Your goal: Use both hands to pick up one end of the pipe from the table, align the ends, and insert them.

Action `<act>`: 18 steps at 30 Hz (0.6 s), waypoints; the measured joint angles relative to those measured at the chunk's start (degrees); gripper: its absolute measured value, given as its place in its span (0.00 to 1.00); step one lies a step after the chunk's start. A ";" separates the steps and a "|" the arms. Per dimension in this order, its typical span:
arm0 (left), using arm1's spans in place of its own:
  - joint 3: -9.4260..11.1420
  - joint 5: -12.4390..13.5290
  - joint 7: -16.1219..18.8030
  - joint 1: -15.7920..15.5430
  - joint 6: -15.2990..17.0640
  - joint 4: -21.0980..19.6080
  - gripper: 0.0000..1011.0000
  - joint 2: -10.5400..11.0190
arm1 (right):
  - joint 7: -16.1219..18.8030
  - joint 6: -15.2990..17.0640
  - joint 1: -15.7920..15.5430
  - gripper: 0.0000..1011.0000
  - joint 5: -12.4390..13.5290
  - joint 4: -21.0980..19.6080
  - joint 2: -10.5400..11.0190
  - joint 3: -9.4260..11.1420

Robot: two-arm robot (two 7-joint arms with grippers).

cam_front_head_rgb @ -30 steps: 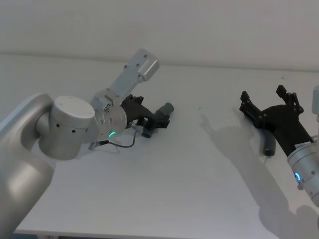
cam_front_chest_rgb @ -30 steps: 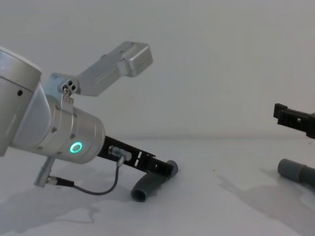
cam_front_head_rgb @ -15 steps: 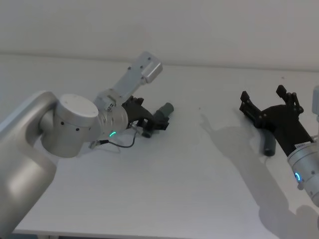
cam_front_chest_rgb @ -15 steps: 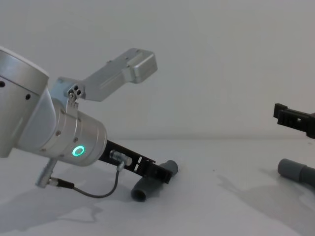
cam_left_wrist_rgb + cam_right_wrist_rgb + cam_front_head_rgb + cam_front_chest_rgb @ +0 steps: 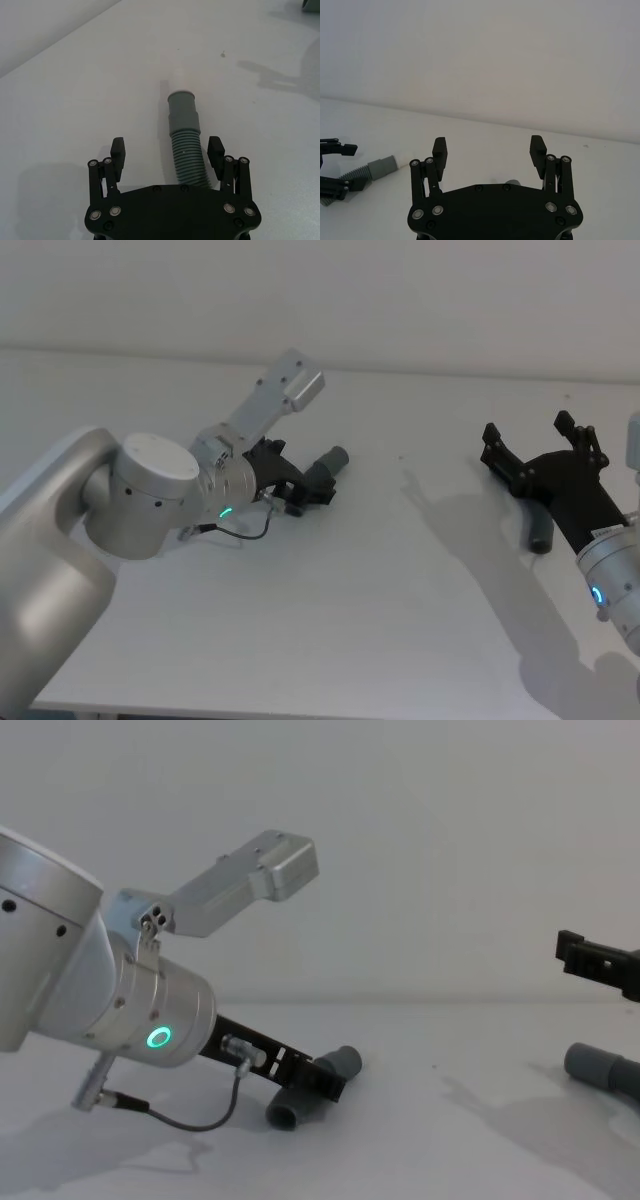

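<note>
Behind the left tool (image 5: pixel 166 151), a thin dark cable (image 5: pixel 245 532) loops from its wrist down toward the counter (image 5: pixel 380 620). A silver bracket (image 5: pixel 283 392) juts up over the tool, and a green ring light (image 5: pixel 157 1038) glows on the wrist. A small dark speck (image 5: pixel 223 53) marks the counter well ahead of its fingertips. A pale wall (image 5: pixel 320 290) rises beyond both tools.

The left tool is released, its fingers spread wide and low over the counter. The first pipe piece (image 5: pixel 189 160) lies on the counter between them, running out from under the palm and on past the fingertips. It sits much nearer one finger than the other, and I cannot tell whether that finger touches it. Its body is dark grey ribbed hose. Ahead of the fingertips it ends in a smooth grey cuff (image 5: pixel 182 107), stepped in two widths.

The right tool (image 5: pixel 535 432), well apart on the robot's right, is likewise released, with its fingers spread, and it hangs above the counter. The second pipe piece (image 5: pixel 541 530) lies on the counter beneath its palm, behind the fingertips. In the chest view its near end is smooth, grey and round.
</note>
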 joint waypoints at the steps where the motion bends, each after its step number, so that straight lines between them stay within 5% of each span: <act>1: -0.05 0.06 0.03 0.05 -0.04 0.06 0.99 -0.07 | 0.00 0.00 0.00 0.99 0.00 0.00 0.00 0.00; 9: -0.23 0.29 0.18 0.25 -0.26 0.23 0.88 -0.28 | 0.00 0.00 0.00 0.99 0.00 0.00 0.00 0.00; 18: -0.33 0.44 0.28 0.38 -0.38 0.33 0.63 -0.42 | 0.00 0.00 0.00 0.99 0.00 0.00 0.00 0.00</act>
